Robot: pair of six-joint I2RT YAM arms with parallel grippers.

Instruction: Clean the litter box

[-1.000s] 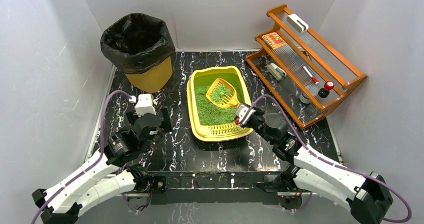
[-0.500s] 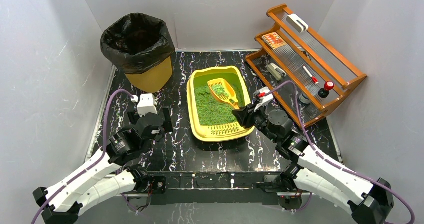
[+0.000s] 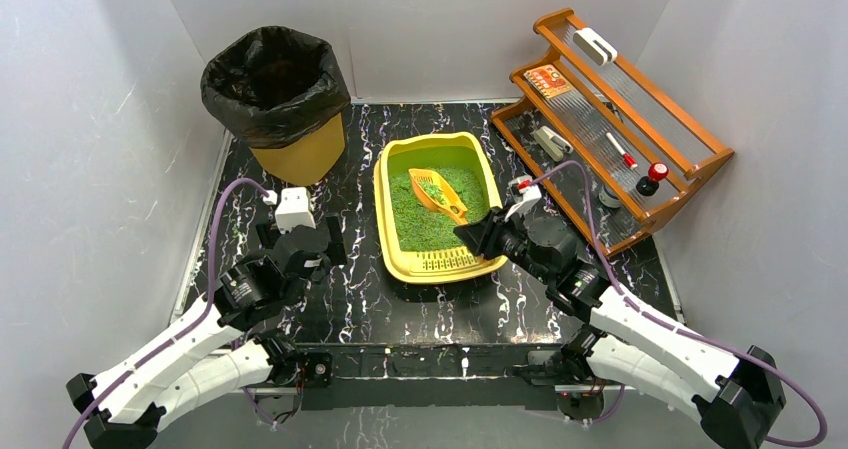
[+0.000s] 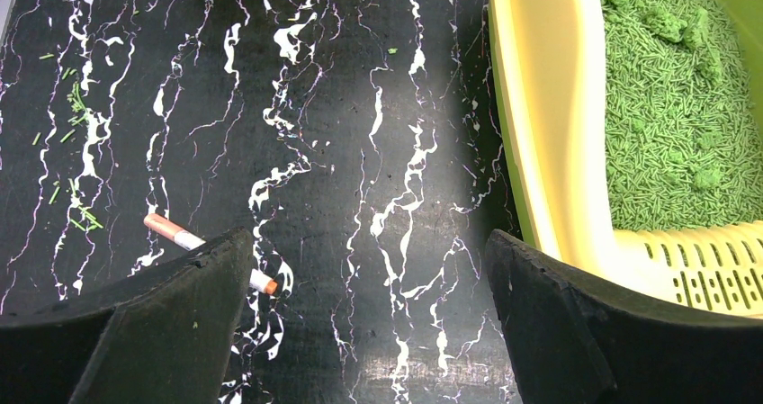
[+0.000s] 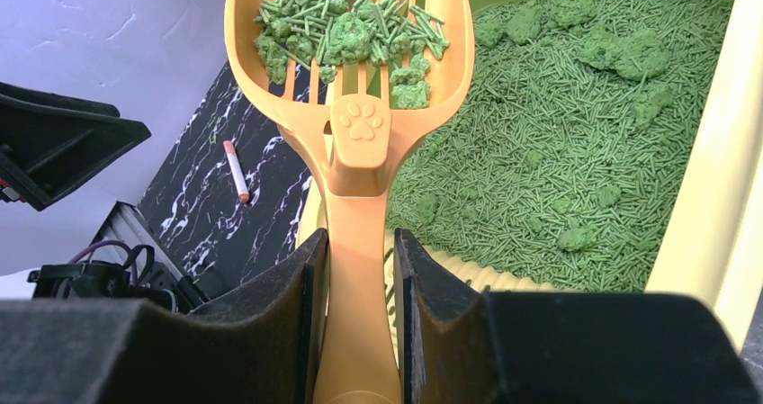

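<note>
Right hand swung left, clamping loaded scoop over litter box.

The litter box is a shallow yellow plastic tray with rounded corners, sitting flat and upright near the middle of the black marbled worktop. Its long side runs away from the arms, slightly turned. A slotted grate forms the near end. Green pellet litter, with several clumps, covers the floor of the tray beyond the grate.
</note>
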